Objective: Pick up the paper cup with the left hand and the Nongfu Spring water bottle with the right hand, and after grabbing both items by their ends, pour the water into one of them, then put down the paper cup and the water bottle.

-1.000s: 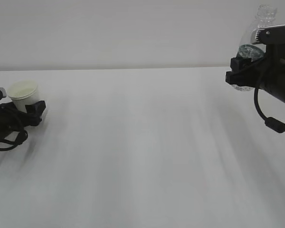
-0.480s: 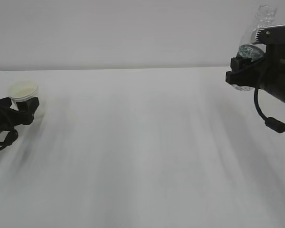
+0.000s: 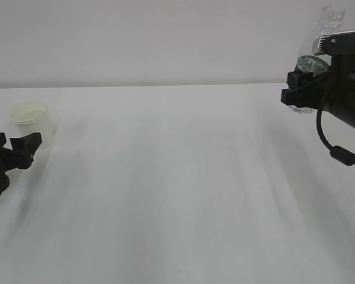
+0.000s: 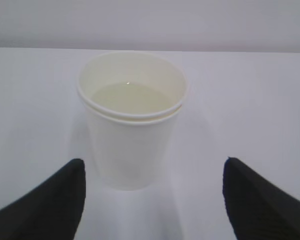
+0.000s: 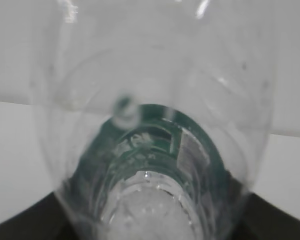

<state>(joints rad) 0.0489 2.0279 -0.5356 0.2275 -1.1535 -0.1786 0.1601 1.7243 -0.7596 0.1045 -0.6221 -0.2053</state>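
Observation:
The paper cup (image 3: 29, 113) stands upright on the white table (image 3: 177, 177) at the far left, with the water (image 4: 130, 97) inside it. My left gripper (image 3: 15, 142) is open just in front of the cup and touches nothing. In the left wrist view the cup (image 4: 132, 125) rises beyond the two black fingertips (image 4: 65, 195). At the right, the Nongfu Spring water bottle (image 3: 320, 32) hangs well above the table, neck up and slightly tilted, with my right gripper (image 3: 303, 89) shut on its lower part. The right wrist view looks down along the bottle (image 5: 155, 115) past its green label (image 5: 200, 140).
A plain pale wall (image 3: 165, 41) rises behind the table's far edge. The right arm's black cable (image 3: 337, 151) loops down below the gripper. Nothing else lies on the table between the two arms.
My left gripper has drawn back from the cup toward the near left, leaving it standing free. The right gripper and bottle have not moved.

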